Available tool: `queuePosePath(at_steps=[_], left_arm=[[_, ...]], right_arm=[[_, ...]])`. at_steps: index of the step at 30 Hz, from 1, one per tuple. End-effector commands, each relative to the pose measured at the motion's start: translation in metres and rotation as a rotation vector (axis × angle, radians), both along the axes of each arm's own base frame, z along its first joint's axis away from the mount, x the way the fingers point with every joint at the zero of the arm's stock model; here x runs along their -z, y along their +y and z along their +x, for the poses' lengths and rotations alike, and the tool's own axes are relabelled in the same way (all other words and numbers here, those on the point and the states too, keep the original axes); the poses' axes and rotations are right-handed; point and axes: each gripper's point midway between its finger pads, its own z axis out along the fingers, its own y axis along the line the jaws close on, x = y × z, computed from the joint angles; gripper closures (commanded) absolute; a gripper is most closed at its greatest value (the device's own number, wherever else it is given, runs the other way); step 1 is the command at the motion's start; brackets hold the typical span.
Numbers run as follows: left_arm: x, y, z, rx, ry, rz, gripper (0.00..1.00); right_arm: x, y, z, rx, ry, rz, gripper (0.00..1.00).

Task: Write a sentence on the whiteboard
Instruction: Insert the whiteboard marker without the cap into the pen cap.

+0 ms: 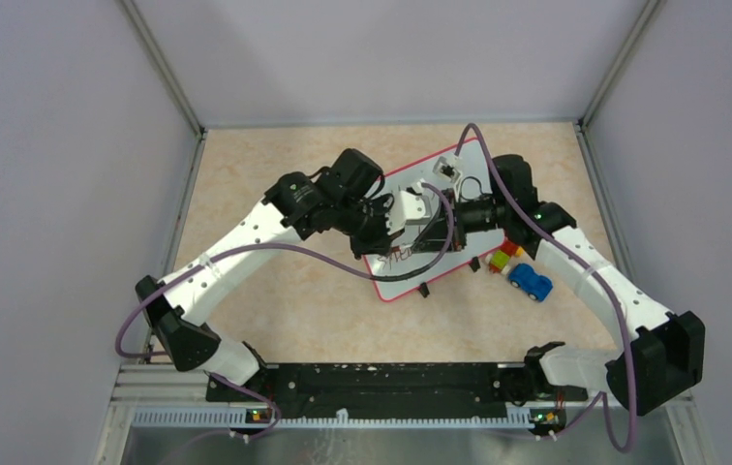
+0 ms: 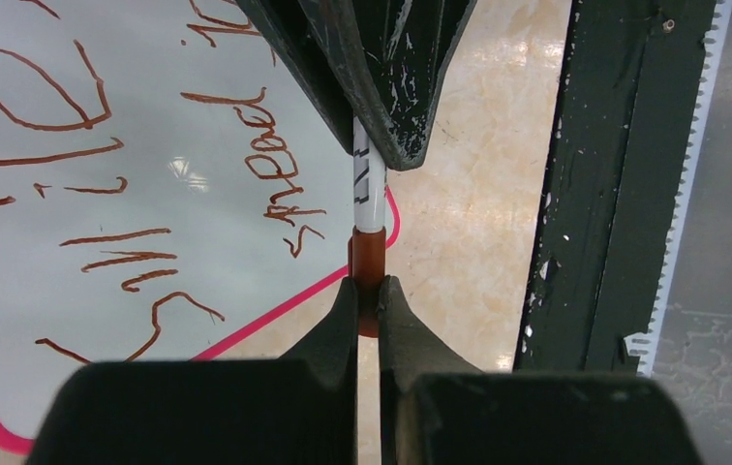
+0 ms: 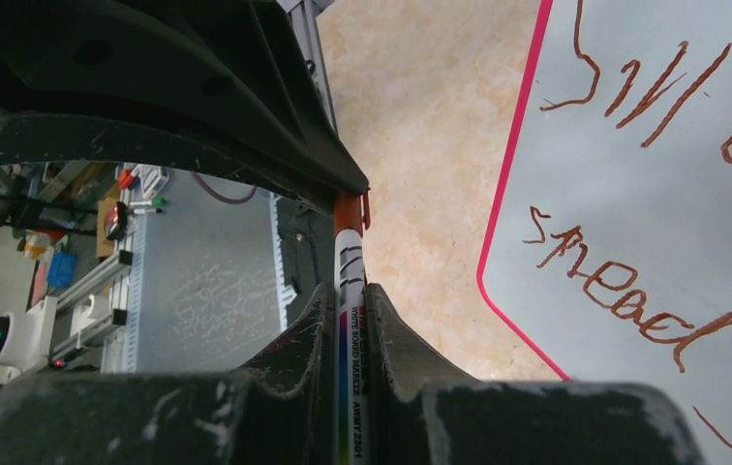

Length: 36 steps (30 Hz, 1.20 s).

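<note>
The whiteboard [image 1: 403,278] lies tilted on the table, its rim red-pink. It also shows in the left wrist view [image 2: 14,291] and the right wrist view [image 3: 653,223]. The sentence [image 2: 275,165] is in brownish-red handwriting; "spread" reads clearly in the right wrist view [image 3: 624,295]. Both grippers meet above the board's near part. My left gripper [image 2: 369,291] is shut on the marker's brown-orange cap [image 2: 369,257]. My right gripper [image 3: 350,300] is shut on the white marker barrel [image 3: 350,281]. Cap and barrel are in line and joined. In the top view the left gripper [image 1: 412,218] faces the right gripper [image 1: 442,225].
A blue toy car [image 1: 531,282] and red, yellow and green blocks [image 1: 503,257] lie just right of the board. The black base rail [image 1: 381,383] runs along the near edge. Grey walls enclose the beige tabletop [image 1: 294,310].
</note>
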Motion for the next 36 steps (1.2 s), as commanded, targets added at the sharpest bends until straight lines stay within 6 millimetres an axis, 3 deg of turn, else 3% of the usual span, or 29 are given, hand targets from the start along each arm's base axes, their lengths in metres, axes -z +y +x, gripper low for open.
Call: queuePosePath(at_steps=[1,3,6,8,10,12,14,16,22,29,36], left_arm=[[-0.049,-0.029,0.013,-0.010,-0.097,-0.165,0.90],[-0.054,-0.025,0.020,-0.045,-0.129,-0.159,0.77],[-0.066,-0.016,0.025,-0.063,-0.174,-0.163,0.44],[-0.078,-0.009,0.023,-0.058,-0.170,-0.202,0.30],[-0.088,-0.001,0.021,-0.061,-0.160,-0.243,0.24],[-0.086,0.008,0.020,-0.072,-0.151,-0.242,0.22],[-0.074,0.020,0.017,-0.067,-0.145,-0.216,0.22],[-0.047,0.034,0.016,-0.084,-0.154,-0.160,0.22],[-0.020,0.063,0.027,-0.114,-0.160,-0.153,0.22],[-0.006,0.055,0.018,-0.036,-0.146,-0.183,0.26],[-0.010,0.037,0.015,-0.005,-0.128,-0.226,0.33]], right_arm=[[-0.005,0.010,0.005,-0.016,-0.038,0.044,1.00],[-0.007,0.011,0.006,-0.020,-0.030,0.060,1.00],[-0.012,0.010,0.008,-0.021,-0.022,0.084,1.00],[-0.015,0.010,0.008,-0.020,-0.020,0.089,1.00],[-0.016,0.010,0.008,-0.020,-0.019,0.093,1.00],[-0.017,0.009,0.008,-0.021,-0.018,0.095,1.00],[-0.017,0.009,0.008,-0.021,-0.016,0.096,1.00],[-0.018,0.009,0.007,-0.021,-0.016,0.096,1.00],[-0.021,0.010,0.005,-0.032,-0.008,0.106,1.00],[-0.025,0.010,0.002,-0.049,0.002,0.119,1.00],[-0.029,0.013,-0.002,-0.069,0.013,0.129,1.00]])
